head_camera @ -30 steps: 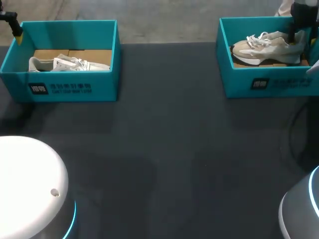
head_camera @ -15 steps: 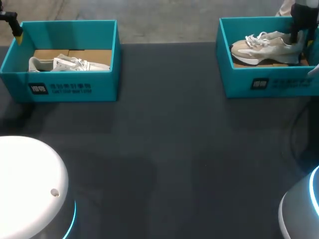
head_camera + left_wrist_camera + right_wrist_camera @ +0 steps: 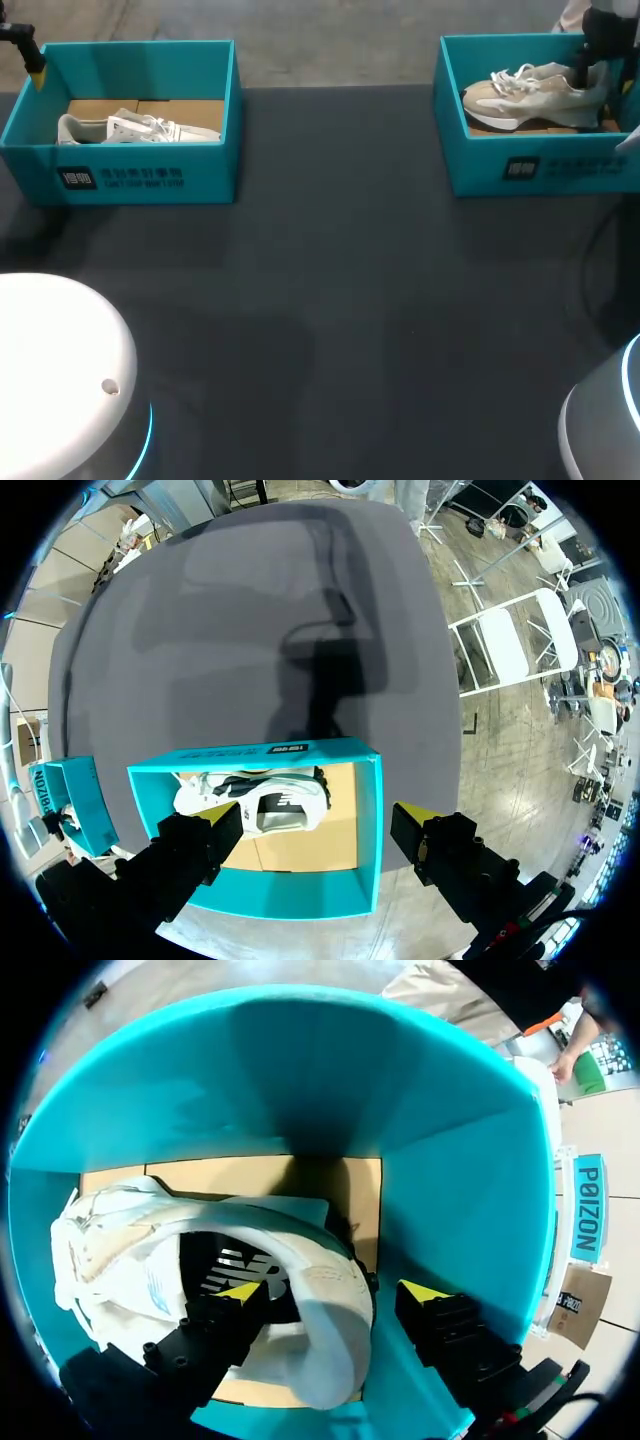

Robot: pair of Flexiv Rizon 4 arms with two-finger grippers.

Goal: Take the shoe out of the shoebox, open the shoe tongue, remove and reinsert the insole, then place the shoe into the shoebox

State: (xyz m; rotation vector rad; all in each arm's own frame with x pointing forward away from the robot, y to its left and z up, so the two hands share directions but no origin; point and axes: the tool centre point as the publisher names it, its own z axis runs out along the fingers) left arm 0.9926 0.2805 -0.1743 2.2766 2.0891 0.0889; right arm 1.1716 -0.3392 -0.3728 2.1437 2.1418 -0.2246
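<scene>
The beige shoe [image 3: 530,92] lies in the right teal shoebox [image 3: 480,170]; my right claw [image 3: 332,1292] stands apart astride its heel, one finger inside the collar. My left claw [image 3: 320,818], also apart, hangs over the other shoebox [image 3: 368,820] on the bench [image 3: 330,280]

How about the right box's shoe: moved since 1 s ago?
No. The shoe has stayed in practically the same place in the right shoebox.

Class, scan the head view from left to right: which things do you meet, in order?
Left gripper → left teal cardboard shoebox holding a white sneaker → bare dark tabletop → right teal cardboard shoebox holding a beige sneaker → right gripper at its heel.
</scene>
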